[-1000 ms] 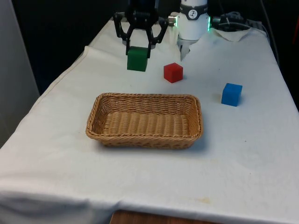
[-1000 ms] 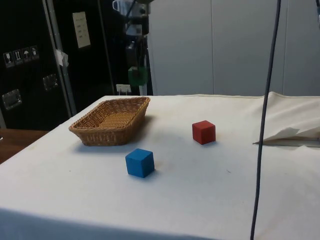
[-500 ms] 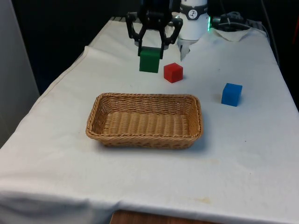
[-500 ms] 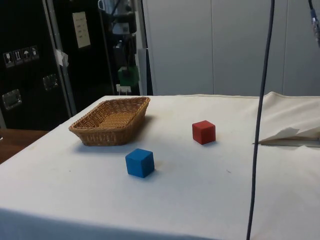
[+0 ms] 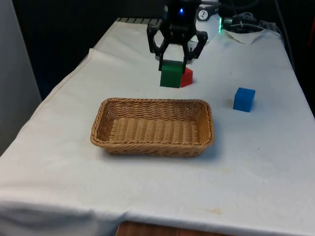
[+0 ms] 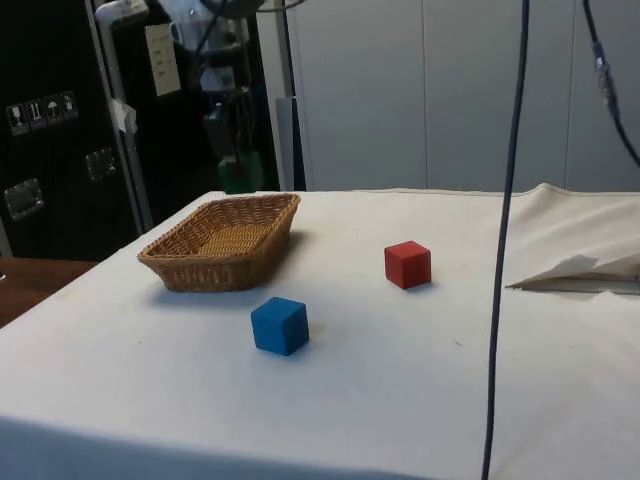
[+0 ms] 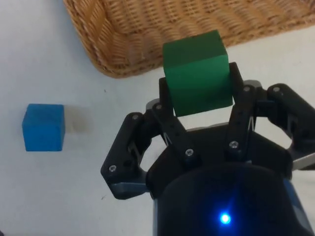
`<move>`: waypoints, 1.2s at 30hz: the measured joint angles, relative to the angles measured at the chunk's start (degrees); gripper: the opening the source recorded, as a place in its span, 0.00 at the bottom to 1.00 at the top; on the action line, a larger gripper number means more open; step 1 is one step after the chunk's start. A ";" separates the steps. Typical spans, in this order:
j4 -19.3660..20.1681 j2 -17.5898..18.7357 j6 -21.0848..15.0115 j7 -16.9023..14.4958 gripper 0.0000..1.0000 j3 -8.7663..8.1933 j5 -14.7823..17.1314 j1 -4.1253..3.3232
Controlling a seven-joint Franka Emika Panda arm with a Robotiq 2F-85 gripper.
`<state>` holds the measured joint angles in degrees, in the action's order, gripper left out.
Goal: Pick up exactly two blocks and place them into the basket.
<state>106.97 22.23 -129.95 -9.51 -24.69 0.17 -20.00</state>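
Carrying the green block clamped in its jaws, the gripper has moved nearer the basket, now hiding part of the red block.

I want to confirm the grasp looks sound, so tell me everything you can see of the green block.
The green block is a plain, matte, solid-coloured cube with crisp edges. It hangs clear of the cloth, pinched on two opposite sides by the gripper, roughly level. In the front view it hides part of the red block behind it. In the wrist view it sits just outside the wicker basket rim, not yet over its inside. Nothing else touches it.
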 measured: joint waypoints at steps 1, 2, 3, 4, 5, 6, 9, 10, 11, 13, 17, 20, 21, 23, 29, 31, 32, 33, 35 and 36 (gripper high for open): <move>-0.57 0.69 0.23 0.17 0.02 0.17 0.06 0.00; -1.83 2.18 0.40 0.46 0.02 0.46 0.17 0.00; -2.46 3.04 0.40 0.52 0.02 0.52 0.40 0.00; -2.46 3.04 0.40 0.52 0.02 0.52 0.40 0.00; -3.21 3.90 0.40 0.52 0.02 0.57 0.63 0.00; -3.90 4.81 0.46 0.52 0.02 0.63 0.86 0.00; -5.44 6.65 0.46 0.52 0.02 0.69 1.38 0.06; -6.25 7.62 0.46 0.52 0.02 0.69 1.72 0.06; -7.91 9.45 0.46 0.52 0.02 0.69 2.23 0.17; -9.45 11.17 0.46 0.29 0.02 0.63 2.92 0.40; -11.80 14.09 0.40 -0.34 0.02 0.40 4.64 0.80; -12.72 15.41 0.29 -0.52 0.02 0.34 5.44 0.97; -13.18 16.04 0.23 -0.57 0.02 0.34 5.84 1.09; -14.50 17.88 0.17 -0.63 0.02 0.34 7.05 1.38; -16.79 21.03 0.17 -0.63 0.03 0.34 9.22 1.55; -17.30 21.66 0.17 -0.63 0.17 0.34 9.74 1.55; -17.53 21.94 0.23 -0.63 0.26 0.34 9.85 1.60; -17.70 22.12 0.23 -0.57 0.36 0.34 9.97 1.60; -17.82 22.29 0.29 -0.57 0.66 0.34 10.20 1.60; -17.82 22.29 0.29 -0.57 0.76 0.34 10.20 1.60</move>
<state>89.15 44.52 -129.66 -10.08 -24.35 10.37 -18.39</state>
